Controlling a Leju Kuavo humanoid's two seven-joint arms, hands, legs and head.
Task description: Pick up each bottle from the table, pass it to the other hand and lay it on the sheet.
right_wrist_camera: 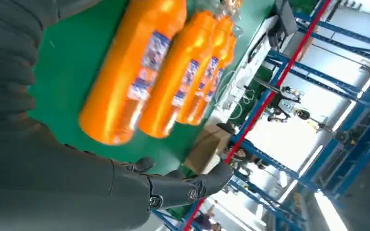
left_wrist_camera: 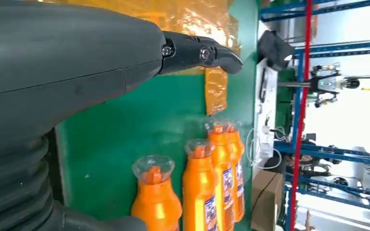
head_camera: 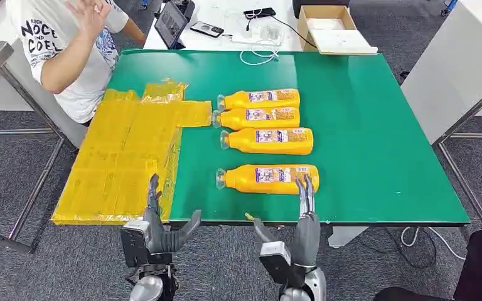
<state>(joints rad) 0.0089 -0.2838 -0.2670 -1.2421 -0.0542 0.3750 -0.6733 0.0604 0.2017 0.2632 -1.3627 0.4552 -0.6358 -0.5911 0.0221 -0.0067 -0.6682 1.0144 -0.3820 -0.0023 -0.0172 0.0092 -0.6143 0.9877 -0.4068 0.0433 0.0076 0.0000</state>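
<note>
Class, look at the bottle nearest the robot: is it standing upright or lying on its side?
Lying on its side. The nearest bottle rests lengthwise on the green table, its clear cap pointing toward the yellow sheet.

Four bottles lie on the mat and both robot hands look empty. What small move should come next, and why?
Probably the right robot hand should ease forward and down, then close around the nearest bottle. Its fingers are still above and short of that bottle's base end, it holds nothing, and all four bottles lie on the green mat, none on the yellow sheet. The left robot hand, open beside the sheet, can receive it.
</note>
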